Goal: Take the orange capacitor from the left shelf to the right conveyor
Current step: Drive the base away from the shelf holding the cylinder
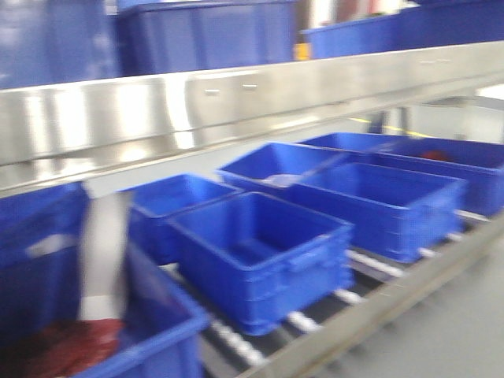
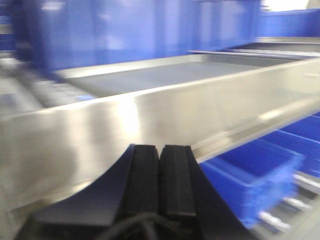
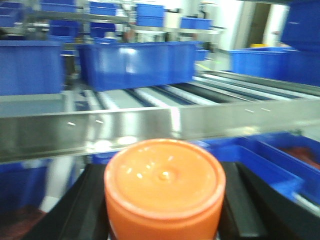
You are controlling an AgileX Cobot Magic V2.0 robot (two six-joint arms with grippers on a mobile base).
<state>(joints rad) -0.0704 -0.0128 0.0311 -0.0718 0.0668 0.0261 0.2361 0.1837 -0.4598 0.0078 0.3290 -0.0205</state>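
The orange capacitor stands upright between the black fingers of my right gripper, which is shut on it; only its flat orange top and upper side show. Just beyond it runs the shiny front lip of the left shelf. In the left wrist view my left gripper is shut with its two black pads pressed together and nothing between them, close in front of the steel shelf lip. The shelf lip also crosses the front view. The right conveyor is out of view. All frames are blurred.
Several blue plastic bins sit on roller rails below the shelf, and more blue bins stand on and behind it. One bin at the lower left holds red material. A pale upright post stands at the left.
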